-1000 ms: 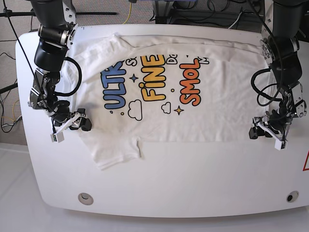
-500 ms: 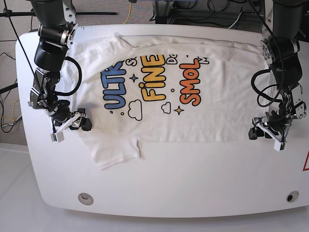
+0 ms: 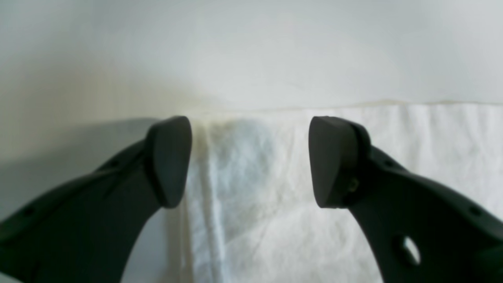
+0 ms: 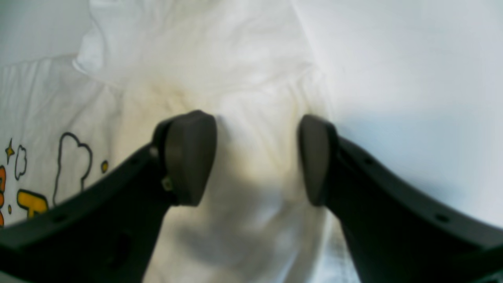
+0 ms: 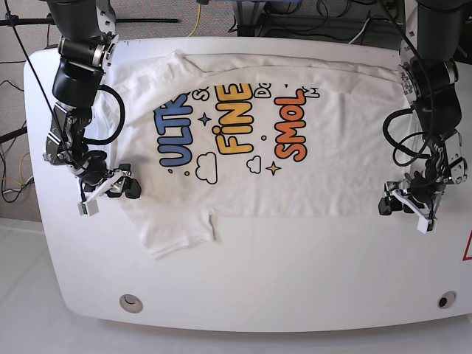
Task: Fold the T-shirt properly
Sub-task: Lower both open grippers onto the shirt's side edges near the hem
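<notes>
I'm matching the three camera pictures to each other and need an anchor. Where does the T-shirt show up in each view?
Base: the T-shirt lies spread across the table's middle, print up, between both arms.
Left wrist: plain white cloth fills the lower middle and right, its corner between the open fingers.
Right wrist: cloth fills the middle and left, print at the far left.
Shared landmark: the cloud outline, seen in base and right wrist only.
</notes>
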### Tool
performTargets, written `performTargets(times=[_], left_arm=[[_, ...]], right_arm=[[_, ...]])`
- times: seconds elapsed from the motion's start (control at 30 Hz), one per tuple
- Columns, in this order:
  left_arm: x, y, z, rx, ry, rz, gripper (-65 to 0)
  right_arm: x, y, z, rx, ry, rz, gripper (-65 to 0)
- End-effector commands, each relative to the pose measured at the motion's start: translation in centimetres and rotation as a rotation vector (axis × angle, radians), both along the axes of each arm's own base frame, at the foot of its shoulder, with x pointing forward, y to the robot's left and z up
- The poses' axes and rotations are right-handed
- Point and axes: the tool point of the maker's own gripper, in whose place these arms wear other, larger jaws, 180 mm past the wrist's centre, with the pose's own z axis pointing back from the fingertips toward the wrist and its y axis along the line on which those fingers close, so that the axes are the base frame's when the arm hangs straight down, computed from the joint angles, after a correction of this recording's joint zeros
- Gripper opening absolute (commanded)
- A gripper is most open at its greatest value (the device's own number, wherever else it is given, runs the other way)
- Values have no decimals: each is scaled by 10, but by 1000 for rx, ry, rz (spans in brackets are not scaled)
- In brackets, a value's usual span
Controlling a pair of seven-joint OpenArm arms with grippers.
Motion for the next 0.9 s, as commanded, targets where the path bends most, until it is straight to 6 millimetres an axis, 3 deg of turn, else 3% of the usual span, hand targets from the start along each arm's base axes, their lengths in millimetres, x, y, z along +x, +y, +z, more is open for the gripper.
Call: performTargets(times=[0.0, 0.87], left_arm=[[13, 11, 23, 16, -66, 13, -213], [12, 12, 22, 9, -62, 16, -214]], right_arm=[[3, -6, 6, -26, 0, 11, -284], [0, -4, 3, -28, 7, 17, -286]])
